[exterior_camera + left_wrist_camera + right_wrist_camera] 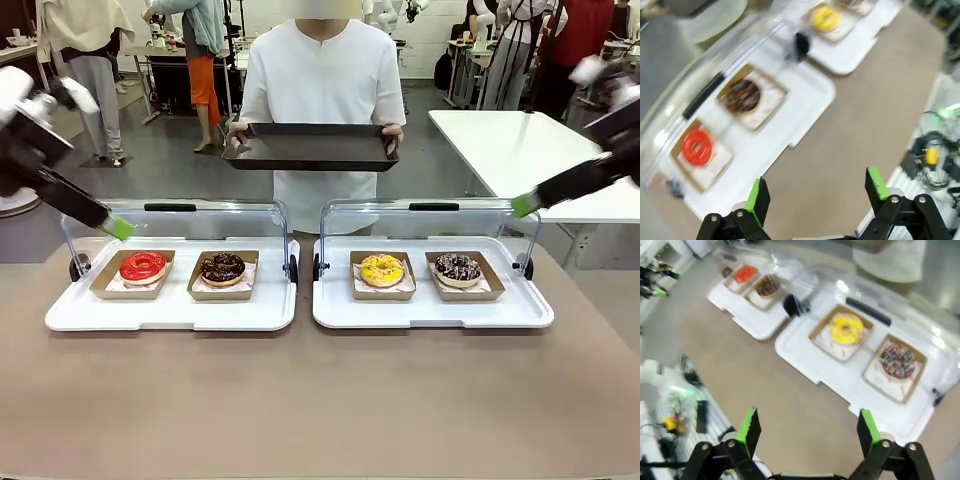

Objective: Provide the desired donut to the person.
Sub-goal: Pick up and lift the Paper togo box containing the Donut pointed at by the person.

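Four ring donuts sit paired on two white plastic trays (170, 318) (430, 316) on the tan surface (320, 400): red-glazed donut (143, 266), chocolate donut (223, 267), yellow-iced donut (381, 269), sprinkled chocolate donut (458, 267). Beyond, a white-shirted person (322, 80) holds one dark brown rectangular tray (312, 148). The left fingers (760, 200) and right fingers (751, 429) are spread wide and empty.

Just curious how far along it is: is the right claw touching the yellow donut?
Apart. In the right wrist view the open right claw hangs over bare table, with the yellow donut well beyond its green tips.
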`<state>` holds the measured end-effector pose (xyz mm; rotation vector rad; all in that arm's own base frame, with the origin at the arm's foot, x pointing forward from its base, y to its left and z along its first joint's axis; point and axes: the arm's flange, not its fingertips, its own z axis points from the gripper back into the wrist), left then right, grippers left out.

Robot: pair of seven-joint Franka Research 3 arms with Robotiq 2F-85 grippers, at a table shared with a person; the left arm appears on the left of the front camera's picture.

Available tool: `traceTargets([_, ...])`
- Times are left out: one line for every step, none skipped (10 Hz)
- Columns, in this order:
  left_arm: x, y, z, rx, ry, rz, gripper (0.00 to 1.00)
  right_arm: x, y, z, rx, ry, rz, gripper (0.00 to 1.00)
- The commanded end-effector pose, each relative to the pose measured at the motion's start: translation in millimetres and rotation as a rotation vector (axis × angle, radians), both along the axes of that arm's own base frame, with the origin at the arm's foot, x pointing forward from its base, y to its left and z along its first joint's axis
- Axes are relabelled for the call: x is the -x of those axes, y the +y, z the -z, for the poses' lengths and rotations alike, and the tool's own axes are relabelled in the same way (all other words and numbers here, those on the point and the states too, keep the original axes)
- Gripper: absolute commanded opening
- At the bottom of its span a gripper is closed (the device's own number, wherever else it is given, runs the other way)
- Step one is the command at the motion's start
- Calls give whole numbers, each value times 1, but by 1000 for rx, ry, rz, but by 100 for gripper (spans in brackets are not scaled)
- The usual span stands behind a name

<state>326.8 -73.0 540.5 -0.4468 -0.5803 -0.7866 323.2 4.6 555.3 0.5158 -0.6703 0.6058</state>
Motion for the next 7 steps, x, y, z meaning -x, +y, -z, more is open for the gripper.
traceTargets([-14, 41, -8, 302, 85, 235, 100, -2, -54, -23, -276, -58, -200, 100])
traceTargets([-15, 58, -4, 373, 29, 298, 100, 2, -81, -25, -349, -129, -292, 100])
traceTargets([-28, 76, -11, 397, -17, 338, 100, 3, -101, -26, -436, -217, -381, 100])
traceTargets([-49, 98, -22, 406, -60, 368, 100, 3, -117, -27, -473, -293, -441, 100])
traceTargets([-60, 115, -27, 416, -95, 377, 100, 4, -129, -28, -477, -343, -453, 100])
traceTargets([-54, 129, -27, 438, -141, 363, 100, 3, -142, -29, -477, -352, -447, 100])
traceTargets([-49, 143, -27, 447, -172, 345, 100, -1, -149, -28, -454, -335, -437, 100])
